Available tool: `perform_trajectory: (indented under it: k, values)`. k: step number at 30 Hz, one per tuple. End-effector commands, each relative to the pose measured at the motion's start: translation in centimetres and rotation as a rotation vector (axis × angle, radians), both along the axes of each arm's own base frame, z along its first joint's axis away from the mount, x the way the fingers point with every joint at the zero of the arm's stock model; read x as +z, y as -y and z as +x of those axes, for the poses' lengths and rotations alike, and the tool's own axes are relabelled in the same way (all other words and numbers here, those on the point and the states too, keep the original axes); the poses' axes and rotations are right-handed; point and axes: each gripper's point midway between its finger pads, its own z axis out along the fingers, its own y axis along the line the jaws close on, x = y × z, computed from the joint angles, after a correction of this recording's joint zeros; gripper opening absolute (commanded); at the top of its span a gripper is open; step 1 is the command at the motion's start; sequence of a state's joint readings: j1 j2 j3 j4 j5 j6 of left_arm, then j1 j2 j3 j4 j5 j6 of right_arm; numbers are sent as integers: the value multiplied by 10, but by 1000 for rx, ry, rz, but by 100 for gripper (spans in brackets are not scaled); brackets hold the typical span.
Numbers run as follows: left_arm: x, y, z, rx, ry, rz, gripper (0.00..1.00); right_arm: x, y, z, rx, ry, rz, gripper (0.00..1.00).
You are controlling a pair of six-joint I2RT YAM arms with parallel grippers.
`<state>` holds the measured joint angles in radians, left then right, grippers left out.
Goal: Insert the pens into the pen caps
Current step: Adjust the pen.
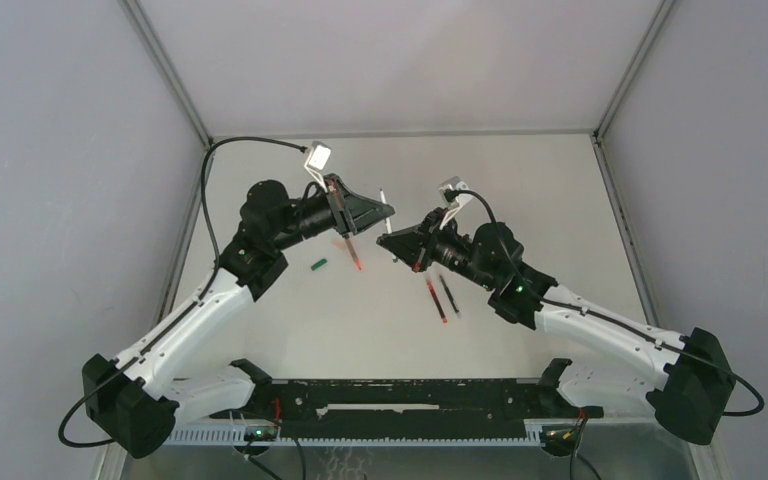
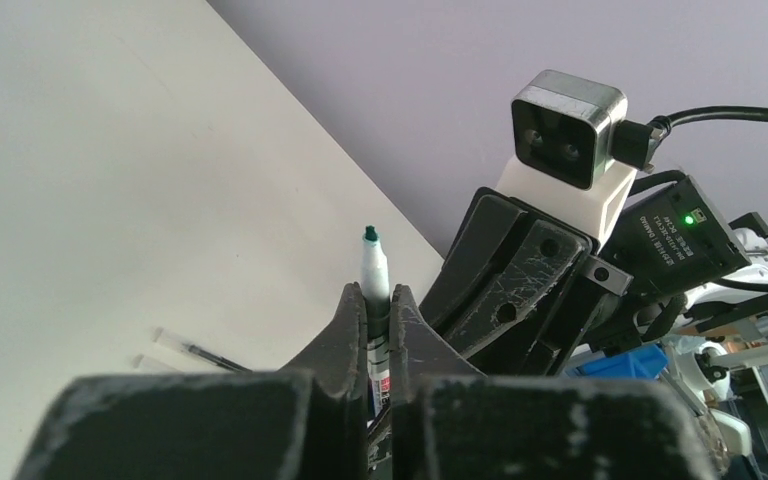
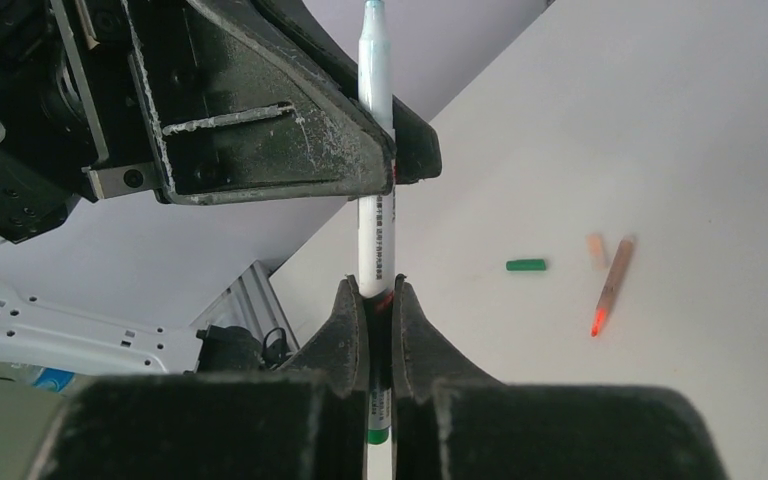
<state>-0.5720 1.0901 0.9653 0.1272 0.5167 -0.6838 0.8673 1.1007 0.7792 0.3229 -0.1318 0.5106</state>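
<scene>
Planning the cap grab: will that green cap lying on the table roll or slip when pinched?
Probably rolls: the green cap lies on its side on the smooth table and looks like a short round tube. Likely light, being far shorter than the red-tipped pen nearby, so a nudge may skid it. Small and smooth-looking; it could squirt from the jaws.

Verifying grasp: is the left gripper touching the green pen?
Touching. Left wrist view: left gripper closed on the green pen, both fingers pressed against its barrel.
</scene>
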Motion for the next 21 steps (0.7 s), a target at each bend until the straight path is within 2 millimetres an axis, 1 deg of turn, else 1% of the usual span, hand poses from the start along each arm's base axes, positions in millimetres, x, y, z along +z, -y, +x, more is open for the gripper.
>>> perform_trajectory:
  k: [1,6,13,17,21]
  values:
    - [29,8,-16,-83,70,-47,0,37,-1,2,-8,80,70,7]
    - [30,10,-20,-103,79,-46,0,41,0,4,-14,86,85,19]
    - [26,13,-23,-125,76,-28,0,43,4,8,-21,81,95,27]
    - [22,15,-24,-140,70,-12,0,45,6,8,-20,89,99,28]
    - [20,15,-24,-140,68,-4,0,44,7,8,-20,86,95,24]
